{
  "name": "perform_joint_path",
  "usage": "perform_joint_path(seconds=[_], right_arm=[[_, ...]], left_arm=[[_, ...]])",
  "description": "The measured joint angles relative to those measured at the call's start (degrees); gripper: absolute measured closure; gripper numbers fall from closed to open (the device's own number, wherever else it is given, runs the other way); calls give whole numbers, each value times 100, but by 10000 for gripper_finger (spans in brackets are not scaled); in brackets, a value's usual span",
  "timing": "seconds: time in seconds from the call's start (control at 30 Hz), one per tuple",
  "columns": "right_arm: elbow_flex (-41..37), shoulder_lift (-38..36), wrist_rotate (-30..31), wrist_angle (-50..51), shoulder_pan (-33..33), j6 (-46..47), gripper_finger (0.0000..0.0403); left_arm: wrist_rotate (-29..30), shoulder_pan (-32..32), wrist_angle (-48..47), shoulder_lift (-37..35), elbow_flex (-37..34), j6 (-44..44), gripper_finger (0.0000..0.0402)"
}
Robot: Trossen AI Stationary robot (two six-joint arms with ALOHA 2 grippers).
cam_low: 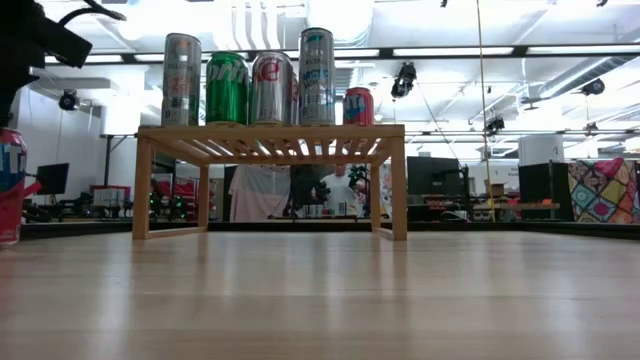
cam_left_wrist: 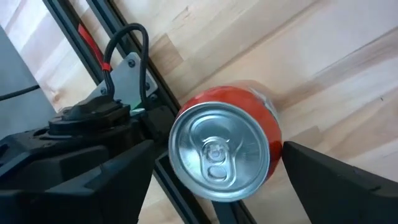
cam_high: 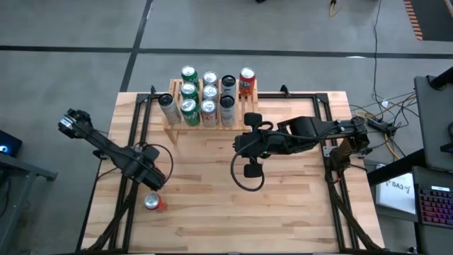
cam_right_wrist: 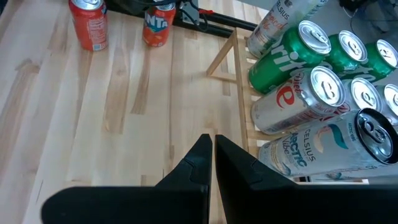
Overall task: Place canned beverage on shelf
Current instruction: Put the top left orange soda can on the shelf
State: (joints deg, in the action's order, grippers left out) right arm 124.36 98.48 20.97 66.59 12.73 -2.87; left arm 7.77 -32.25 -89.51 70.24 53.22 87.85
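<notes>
Presently my left gripper (cam_left_wrist: 214,180) hangs over the near-left part of the table (cam_high: 297,212), directly above a red can (cam_left_wrist: 225,151) that stands upright there, well apart from the shelf (cam_high: 172,122). The fingers (cam_left_wrist: 336,183) stand wide apart, one on each side of the can, and neither appears to touch it; the can is not yet held. In the overhead view the can (cam_high: 153,203) is hidden under my left arm.

My right gripper (cam_right_wrist: 213,163) waits near the table's middle, just in front of the shelf, its fingers pressed together and holding nothing.

The shelf sits at the far edge, already carrying a cluster of cans (cam_high: 207,95). From table height, free slatted top shows to the right of the standing row.

Judgement on the step in hand: the grasp. I should lower until the fingers bracket the can's body below the rim, centre it between them, then close squarely. An off-centre close risks tipping the can or nudging it against the rail.
</notes>
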Motion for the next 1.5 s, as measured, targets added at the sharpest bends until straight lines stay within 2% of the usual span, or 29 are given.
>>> perform_joint_path(seconds=[0.43, 0.7, 0.8, 1.27, 1.5], right_arm=[[0, 0, 0, 0, 0, -2, 394], [0, 0, 0, 44, 0, 140, 394], [-23, -3, -2, 65, 0, 202, 394], [-662, -11, -40, 377, 0, 845, 394], [-1229, -17, -496, 183, 0, 1007, 394]], left_arm=[[182, -4, 824, -11, -592, -28, 71], [480, 0, 1085, 2, -434, -299, 113], [575, 0, 1125, 2, -316, -441, 115], [1330, 289, 2835, 204, -226, -2094, 115], [1512, 707, 3510, 592, -173, -3206, 115]])
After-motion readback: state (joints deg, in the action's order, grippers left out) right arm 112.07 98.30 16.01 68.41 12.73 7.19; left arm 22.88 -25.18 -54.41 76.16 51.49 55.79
